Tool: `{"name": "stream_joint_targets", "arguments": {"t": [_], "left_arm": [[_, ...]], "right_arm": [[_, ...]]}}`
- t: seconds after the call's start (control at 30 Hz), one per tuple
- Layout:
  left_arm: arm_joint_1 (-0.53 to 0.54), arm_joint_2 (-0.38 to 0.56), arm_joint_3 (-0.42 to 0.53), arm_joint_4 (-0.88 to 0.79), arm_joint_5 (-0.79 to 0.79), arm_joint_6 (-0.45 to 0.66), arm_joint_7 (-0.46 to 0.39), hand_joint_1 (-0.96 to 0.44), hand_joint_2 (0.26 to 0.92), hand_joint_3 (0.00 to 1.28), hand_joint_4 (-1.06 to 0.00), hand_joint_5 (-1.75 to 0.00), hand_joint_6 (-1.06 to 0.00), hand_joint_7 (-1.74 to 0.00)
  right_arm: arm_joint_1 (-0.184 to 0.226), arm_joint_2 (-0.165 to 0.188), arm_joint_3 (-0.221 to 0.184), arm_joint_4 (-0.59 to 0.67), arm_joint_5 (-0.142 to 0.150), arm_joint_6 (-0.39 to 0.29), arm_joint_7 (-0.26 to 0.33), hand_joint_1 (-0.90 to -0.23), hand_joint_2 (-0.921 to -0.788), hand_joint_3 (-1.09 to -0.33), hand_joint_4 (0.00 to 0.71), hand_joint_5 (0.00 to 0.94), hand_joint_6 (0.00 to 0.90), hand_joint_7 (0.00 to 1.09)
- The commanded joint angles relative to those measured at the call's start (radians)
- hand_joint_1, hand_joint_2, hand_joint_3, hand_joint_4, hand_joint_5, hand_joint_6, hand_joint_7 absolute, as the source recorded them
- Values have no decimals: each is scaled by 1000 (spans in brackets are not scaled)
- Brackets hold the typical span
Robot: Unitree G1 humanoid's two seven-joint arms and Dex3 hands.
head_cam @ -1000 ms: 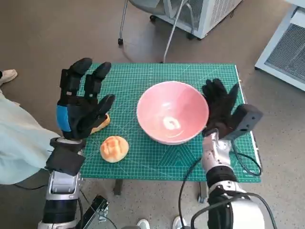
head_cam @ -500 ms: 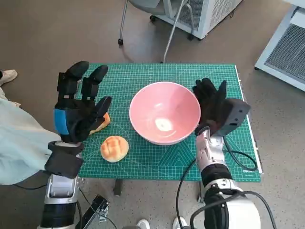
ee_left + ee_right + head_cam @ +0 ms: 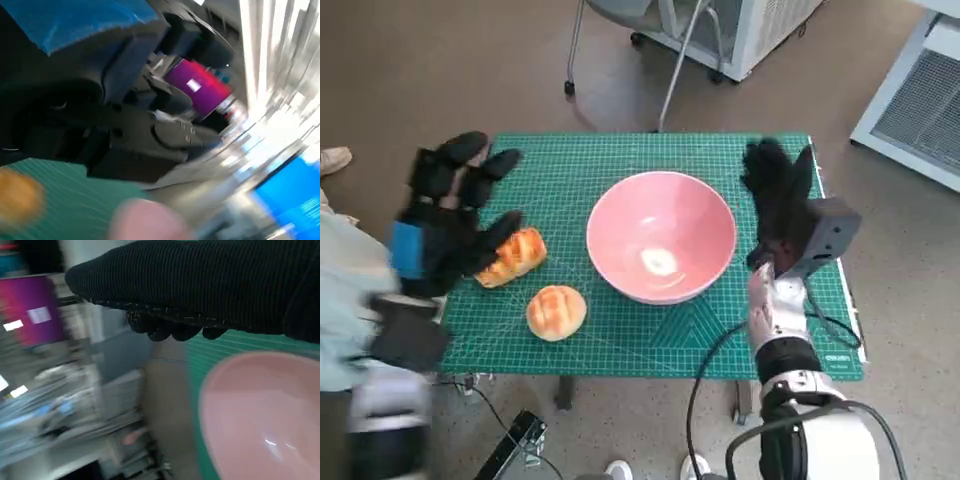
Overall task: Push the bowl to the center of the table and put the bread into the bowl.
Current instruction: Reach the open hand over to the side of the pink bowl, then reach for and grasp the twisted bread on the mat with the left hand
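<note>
Beside my left hand: the long golden bread roll [image 3: 510,257], just off my spread, empty left hand [image 3: 442,222], long axis slanting across the green cutting mat [image 3: 570,170].
Bowl: the pink plastic bowl [image 3: 661,236] sits near mid-table.
Right hand: my gloved right hand [image 3: 782,205] stands at the bowl's right side, fingers apart, holding nothing.
Nearer hand: my left.

Lab: cutting mat [image 3: 620,160], white equipment [image 3: 760,25]
</note>
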Motion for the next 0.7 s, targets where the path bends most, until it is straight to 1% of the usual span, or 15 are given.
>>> {"name": "stream_joint_targets", "arguments": {"t": [0.03, 0.1, 0.23, 0.33, 0.47, 0.57, 0.7], "left_arm": [[-35, 162, 22, 44, 32, -39, -80, 28, 914, 112, -348, -183, -243, -560], [-54, 216, 16, 80, 45, -59, -107, 29, 915, 92, -362, -136, -256, -529], [-93, 300, -18, 161, 88, -108, -143, 43, 914, 56, -389, -64, -304, -434], [-133, 364, -69, 233, 144, -155, -176, 72, 908, 25, -384, -18, -366, -290], [-183, 407, -128, 300, 199, -204, -198, 110, 899, 9, -366, -5, -402, -183], [-218, 429, -177, 323, 239, -208, -231, 130, 885, 3, -330, -1, -389, -131], [-251, 443, -227, 321, 290, -189, -266, 129, 868, 1, -254, 0, -337, -75]], "right_arm": [[29, -6, 40, -65, -2, -120, 111, -448, -916, -661, 440, 18, 203, 725], [42, -11, 54, -98, 6, -171, 162, -439, -913, -653, 437, 16, 201, 724], [58, -24, 77, -137, 11, -248, 230, -429, -910, -644, 433, 12, 201, 729], [73, -31, 94, -169, 8, -307, 259, -427, -917, -621, 429, 8, 199, 753], [85, -27, 109, -195, 8, -332, 268, -431, -920, -612, 429, 7, 198, 766], [97, -21, 121, -219, 7, -340, 268, -442, -921, -612, 430, 7, 199, 773], [110, -17, 139, -243, -8, -346, 250, -443, -921, -616, 430, 7, 199, 778]]}}
